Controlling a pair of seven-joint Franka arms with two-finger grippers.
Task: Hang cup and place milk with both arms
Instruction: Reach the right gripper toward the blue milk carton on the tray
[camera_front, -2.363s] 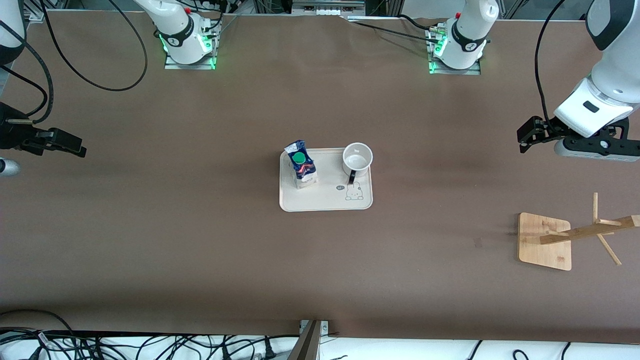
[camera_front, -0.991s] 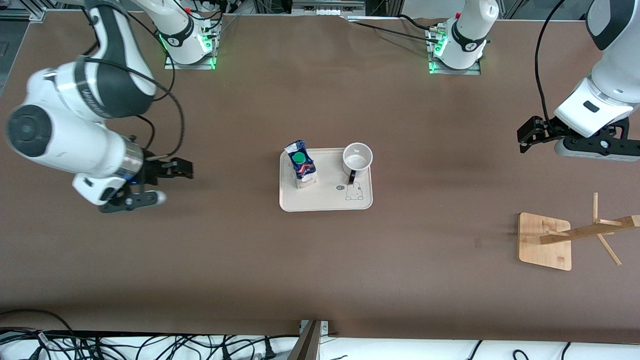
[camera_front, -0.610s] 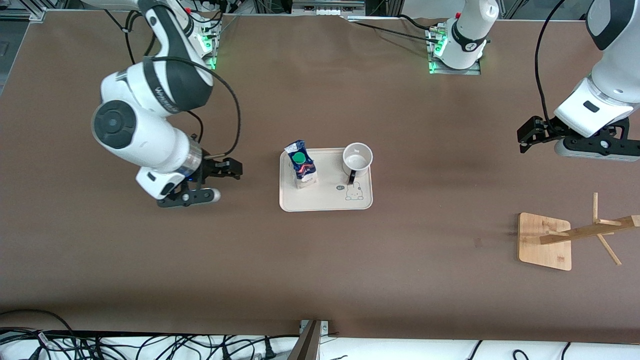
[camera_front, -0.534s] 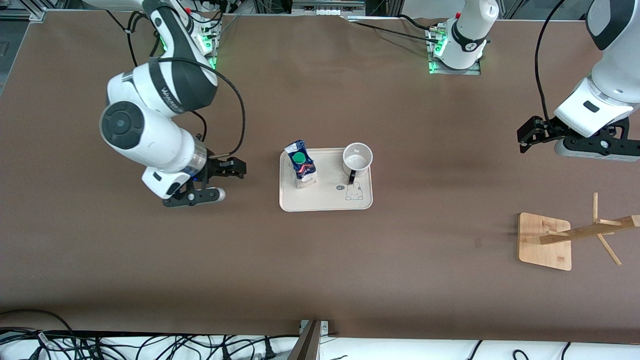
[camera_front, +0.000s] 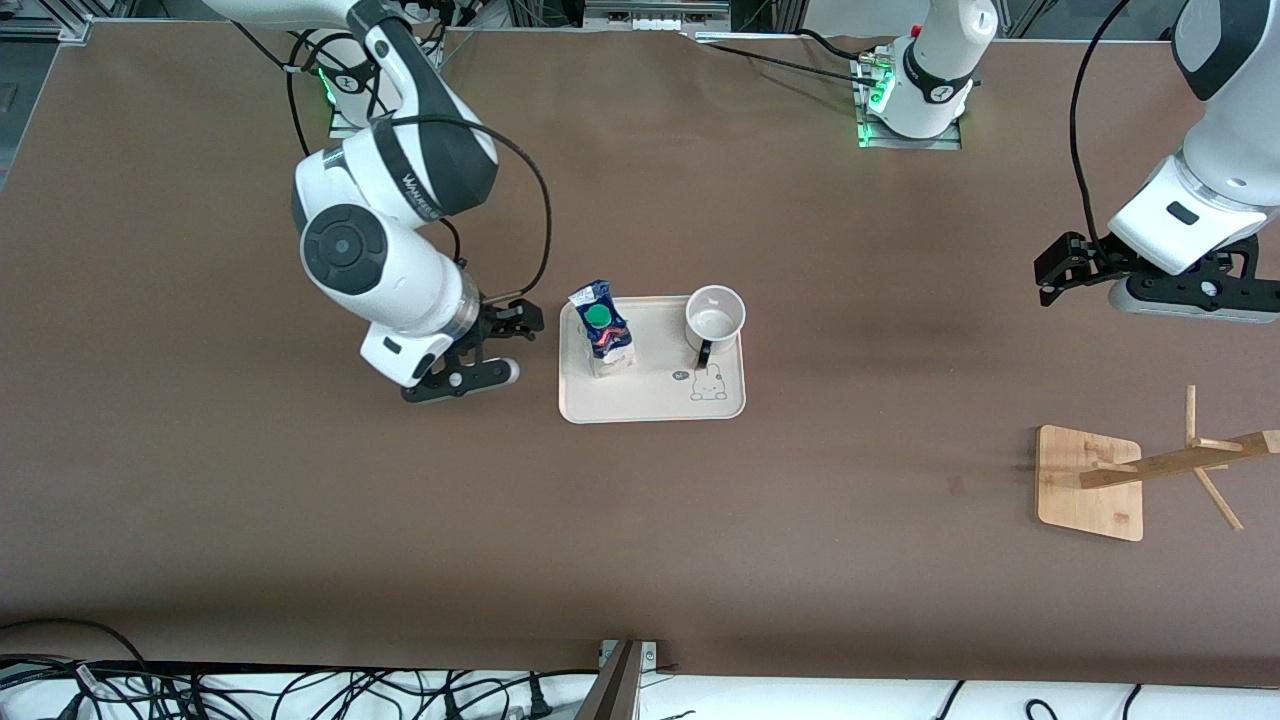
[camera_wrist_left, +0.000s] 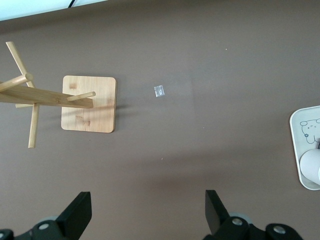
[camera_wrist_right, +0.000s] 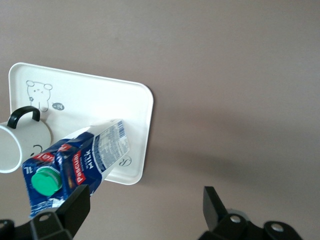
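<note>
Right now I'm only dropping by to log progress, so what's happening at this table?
The right end effector, fingers open, hovers just beside the tray, at the side where the milk stands. The cup sits on the same tray, untouched. The left end effector waits, open and empty, up over the left arm's end of the table, near the wooden rack.

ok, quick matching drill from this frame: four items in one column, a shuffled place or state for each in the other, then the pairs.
Items
1. milk
2. cup
3. right gripper
4. wooden rack

Places or states
A. stands on the bare table toward the left arm's end
B. open, beside the tray at the milk's end
C. upright on the tray, at the end toward the left arm
D. upright on the tray, at the end toward the right arm

Pairs: 1-D, 2-C, 3-B, 4-A

The left gripper waits open over the table, toward its own end.
</note>
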